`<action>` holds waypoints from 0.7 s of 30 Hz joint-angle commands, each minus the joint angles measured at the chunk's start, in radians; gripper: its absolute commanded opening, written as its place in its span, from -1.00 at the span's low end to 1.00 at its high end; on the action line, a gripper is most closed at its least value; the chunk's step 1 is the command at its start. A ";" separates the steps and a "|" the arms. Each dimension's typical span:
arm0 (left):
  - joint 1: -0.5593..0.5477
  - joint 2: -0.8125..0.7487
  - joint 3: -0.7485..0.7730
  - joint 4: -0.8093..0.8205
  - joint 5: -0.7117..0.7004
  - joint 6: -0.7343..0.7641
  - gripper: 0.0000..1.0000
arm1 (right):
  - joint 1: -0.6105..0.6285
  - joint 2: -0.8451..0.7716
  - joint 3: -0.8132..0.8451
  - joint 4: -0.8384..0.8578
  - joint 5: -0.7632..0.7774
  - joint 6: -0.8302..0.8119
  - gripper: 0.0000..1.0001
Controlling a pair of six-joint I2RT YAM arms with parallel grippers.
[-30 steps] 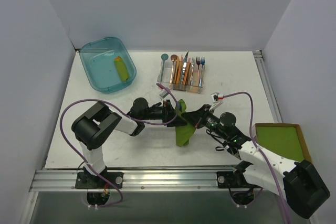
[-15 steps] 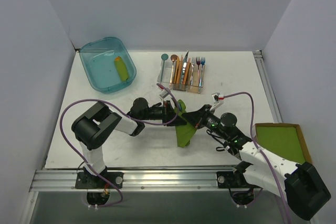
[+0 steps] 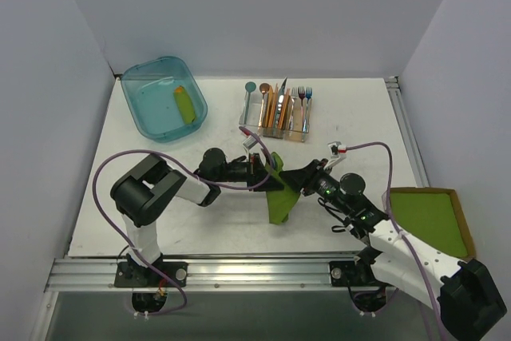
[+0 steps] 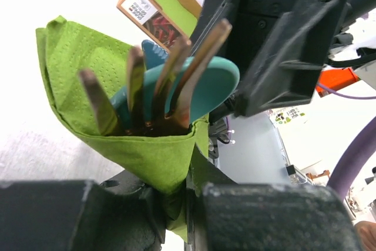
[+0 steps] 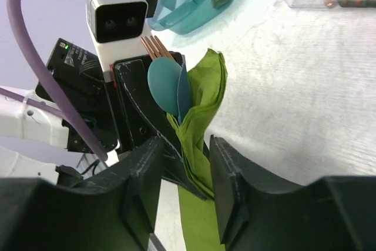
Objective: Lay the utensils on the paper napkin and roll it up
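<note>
On the white table (image 3: pixel 223 233), left pincer (image 4: pixel 173 199) grasps the paper napkin (image 4: pixel 88 74); right pincer (image 5: pixel 185 148) stands released.

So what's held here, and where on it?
The left hand pinches the rolled paper napkin just below the spoon and fork heads; right hand open.

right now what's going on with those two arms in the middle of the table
A green napkin is wrapped around a copper fork and a teal spoon. The left gripper pinches the bundle, with the utensil heads poking out. The right gripper has its fingers apart on either side of the napkin, not clamping it.
</note>
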 commanded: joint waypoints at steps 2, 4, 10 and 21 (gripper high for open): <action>0.018 0.012 0.034 0.190 -0.006 0.031 -0.95 | -0.009 -0.079 0.046 -0.111 0.059 -0.055 -0.14; 0.021 0.011 0.037 0.146 -0.020 0.045 -0.95 | -0.009 -0.114 0.060 -0.192 0.064 -0.081 -0.09; 0.024 -0.081 0.049 -0.142 -0.127 0.132 -0.95 | 0.008 -0.177 0.140 -0.396 0.039 -0.156 -0.09; 0.013 -0.258 0.143 -0.674 -0.255 0.221 -0.95 | 0.065 -0.025 0.192 -0.417 0.072 -0.212 -0.10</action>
